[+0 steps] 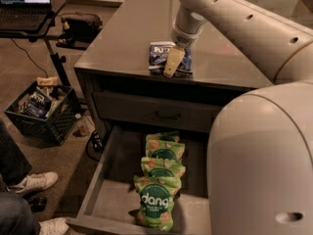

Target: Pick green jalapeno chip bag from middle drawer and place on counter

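Observation:
The dark navy chip bag (159, 57) with white "Kettle" lettering sits on the grey counter (127, 28), near its front edge. My gripper (177, 66) reaches down from the right and straddles the bag's right half. One tan finger (171, 62) hangs in front of the bag and is splayed outward. The other finger is hidden behind the bag. The gripper looks open, and the bag rests on the counter. The middle drawer (100, 180) is pulled out below and holds four bright green "dang" bags (155, 202).
My arm's large pale housing (264, 160) fills the right foreground and hides the drawer's right side. A closed upper drawer (161, 112) is above the open one. A black crate (41, 111), a laptop stand (29, 13) and a person's shoes (29, 185) are at the left.

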Motion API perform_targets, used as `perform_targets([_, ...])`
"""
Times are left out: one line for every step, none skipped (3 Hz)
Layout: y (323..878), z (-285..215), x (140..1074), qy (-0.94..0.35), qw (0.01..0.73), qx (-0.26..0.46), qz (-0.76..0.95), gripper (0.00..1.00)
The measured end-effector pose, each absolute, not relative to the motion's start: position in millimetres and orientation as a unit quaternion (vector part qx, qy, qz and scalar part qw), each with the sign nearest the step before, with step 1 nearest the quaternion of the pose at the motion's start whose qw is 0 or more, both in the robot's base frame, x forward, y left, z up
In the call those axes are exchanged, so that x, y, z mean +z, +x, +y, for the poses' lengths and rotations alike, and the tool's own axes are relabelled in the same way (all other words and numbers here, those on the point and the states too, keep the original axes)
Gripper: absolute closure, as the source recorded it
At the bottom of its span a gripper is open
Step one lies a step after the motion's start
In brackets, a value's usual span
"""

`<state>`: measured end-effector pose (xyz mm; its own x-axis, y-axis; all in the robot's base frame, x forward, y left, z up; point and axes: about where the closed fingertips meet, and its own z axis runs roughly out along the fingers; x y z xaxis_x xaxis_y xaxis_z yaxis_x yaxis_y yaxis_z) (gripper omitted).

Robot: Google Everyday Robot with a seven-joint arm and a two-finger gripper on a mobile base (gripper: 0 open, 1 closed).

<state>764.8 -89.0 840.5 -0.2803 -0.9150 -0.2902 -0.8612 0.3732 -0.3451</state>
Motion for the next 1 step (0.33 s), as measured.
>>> perform_targets([764.8, -89.0, 840.5, -0.557, 0.224, -0.06, 0.798, 0.0])
